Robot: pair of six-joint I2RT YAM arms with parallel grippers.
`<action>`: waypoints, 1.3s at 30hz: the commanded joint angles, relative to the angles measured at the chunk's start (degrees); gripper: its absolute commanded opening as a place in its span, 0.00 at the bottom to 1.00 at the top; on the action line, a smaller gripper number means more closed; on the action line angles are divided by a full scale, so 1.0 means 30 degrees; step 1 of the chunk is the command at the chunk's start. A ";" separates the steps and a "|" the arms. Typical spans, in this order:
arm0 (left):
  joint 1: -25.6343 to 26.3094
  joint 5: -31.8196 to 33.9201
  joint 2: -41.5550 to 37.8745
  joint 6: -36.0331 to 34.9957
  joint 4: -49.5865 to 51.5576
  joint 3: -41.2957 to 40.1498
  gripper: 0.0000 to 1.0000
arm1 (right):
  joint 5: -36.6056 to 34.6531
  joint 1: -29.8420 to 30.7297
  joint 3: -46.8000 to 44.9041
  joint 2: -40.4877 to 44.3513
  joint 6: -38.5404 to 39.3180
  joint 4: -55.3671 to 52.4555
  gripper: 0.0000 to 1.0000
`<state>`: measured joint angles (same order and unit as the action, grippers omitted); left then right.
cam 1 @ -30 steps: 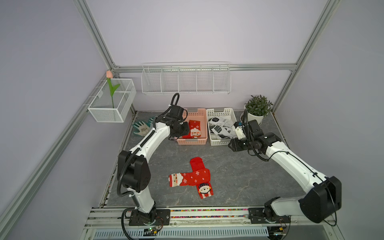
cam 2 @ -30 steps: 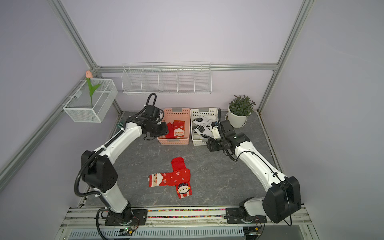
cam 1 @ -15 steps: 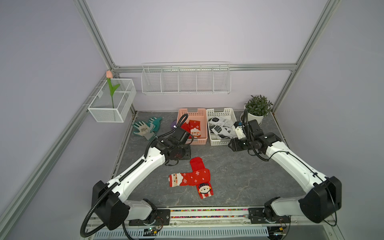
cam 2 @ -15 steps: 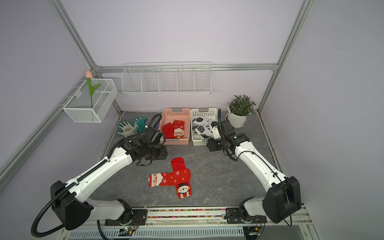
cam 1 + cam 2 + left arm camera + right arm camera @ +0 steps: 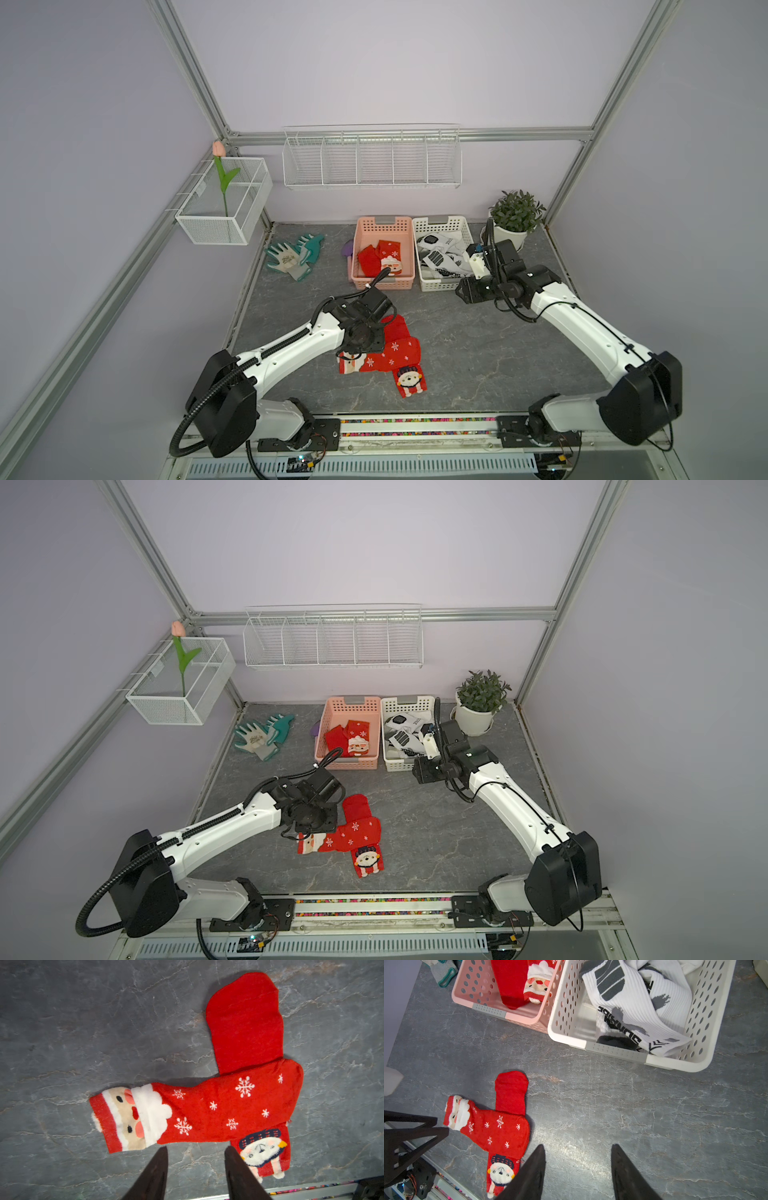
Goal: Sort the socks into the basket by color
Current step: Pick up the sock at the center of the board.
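Two loose red socks [image 5: 395, 357] lie crossed on the counter [image 5: 478, 353] below the left gripper [image 5: 196, 1148], whose jaws are spread and empty. Beyond, the right gripper [image 5: 577, 1145] also has its jaws spread and empty. The pink basket [image 5: 384, 226] holds sorted red socks [image 5: 380, 257] and the white basket [image 5: 442, 226] holds white socks [image 5: 440, 259], so seemingly only those two are left.

Red socks [image 5: 228, 1105] show white snowflakes and Santa faces. White socks [image 5: 670, 997] carry black-grey prints. The bench [image 5: 83, 1022] is veined grey.

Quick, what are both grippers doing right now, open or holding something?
Left gripper: open, holding nothing.
Right gripper: open, holding nothing.
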<state>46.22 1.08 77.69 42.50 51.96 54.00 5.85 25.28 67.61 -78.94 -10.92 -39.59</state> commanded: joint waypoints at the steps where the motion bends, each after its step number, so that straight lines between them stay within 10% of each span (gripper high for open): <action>1: 0.0136 0.0038 0.0441 0.0709 -0.0543 -0.0358 0.49 | 0.0016 0.0120 -0.0007 0.0187 0.0069 -0.0308 0.53; 39: 0.0246 -0.2354 0.6760 0.0258 -0.2585 0.0020 0.38 | -0.0414 0.0095 0.0108 0.0428 0.0476 -0.0429 0.54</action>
<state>46.68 -4.23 95.07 42.92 47.20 54.85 5.21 25.28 67.61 -78.87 -10.48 -39.59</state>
